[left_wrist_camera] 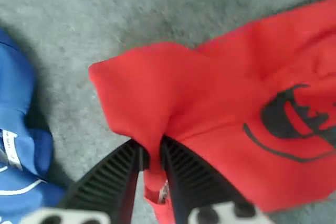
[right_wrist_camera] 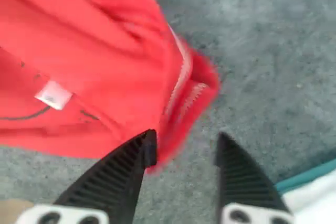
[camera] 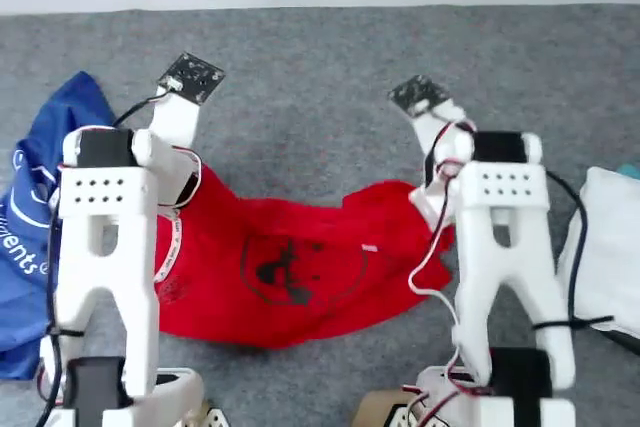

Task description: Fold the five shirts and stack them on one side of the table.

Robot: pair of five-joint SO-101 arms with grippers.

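Observation:
A red shirt (camera: 290,267) with a black print lies crumpled across the middle of the grey table (camera: 310,77), stretched between the two arms. My left gripper (left_wrist_camera: 151,157) is shut on a raised fold of the red shirt (left_wrist_camera: 173,93) at its left end. At the shirt's right end my right gripper (right_wrist_camera: 186,148) is open well above the table. The red shirt's hem (right_wrist_camera: 178,103) lies against one of the fingers (right_wrist_camera: 142,153), with bare table between the fingers. A blue shirt (camera: 35,187) lies bunched at the left edge, and a white folded shirt (camera: 612,247) at the right edge.
The blue shirt (left_wrist_camera: 16,129) lies close beside my left gripper. A teal strip (right_wrist_camera: 307,178) and the white shirt (right_wrist_camera: 315,200) lie near my right gripper. The far edge of the table is bare grey felt. The arm bases stand at the near edge.

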